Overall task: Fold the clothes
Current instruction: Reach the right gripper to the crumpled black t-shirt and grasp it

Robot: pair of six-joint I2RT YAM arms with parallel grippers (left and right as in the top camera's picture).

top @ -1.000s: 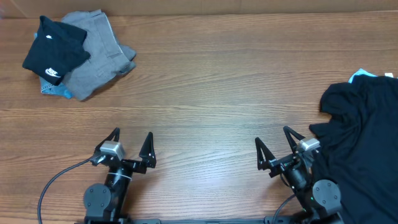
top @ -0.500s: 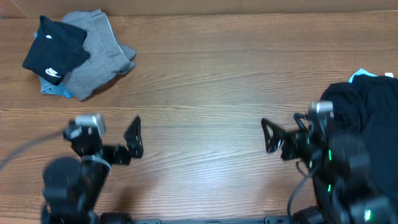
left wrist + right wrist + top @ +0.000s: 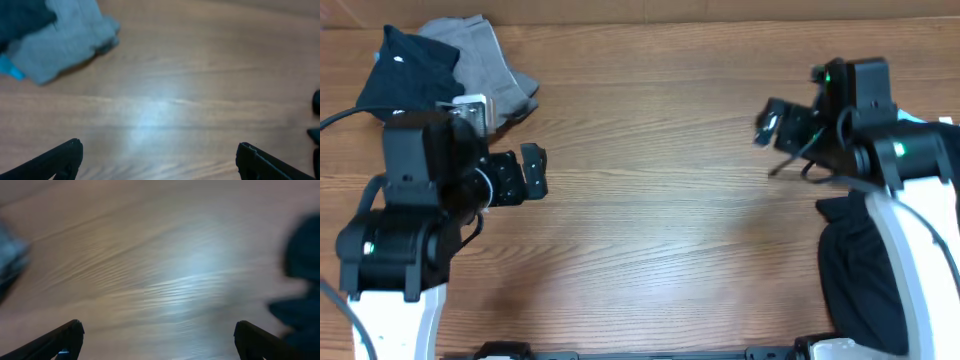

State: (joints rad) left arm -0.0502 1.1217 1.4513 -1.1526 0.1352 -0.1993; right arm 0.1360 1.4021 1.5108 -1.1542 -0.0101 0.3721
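Fingers (image 3: 60, 158) of the left gripper (image 3: 159, 146) and right gripper (image 3: 157, 325) stood apart and empty, both arms just risen from the bottom edge, so the black T-shirt (image 3: 848, 275) at the right edge waited ungrasped.

- Black T-shirt (image 3: 842, 270), lower right overhead: mostly behind the right arm (image 3: 920, 270), cut by the frame edge.
- Dark shape (image 3: 302, 265), right wrist view's right edge: too blurred to identify.

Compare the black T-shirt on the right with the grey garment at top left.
The black T-shirt is darker and looks larger than the grey garment. The right arm hides part of the T-shirt; a smaller black garment overlaps the grey one. Both lie on the table.
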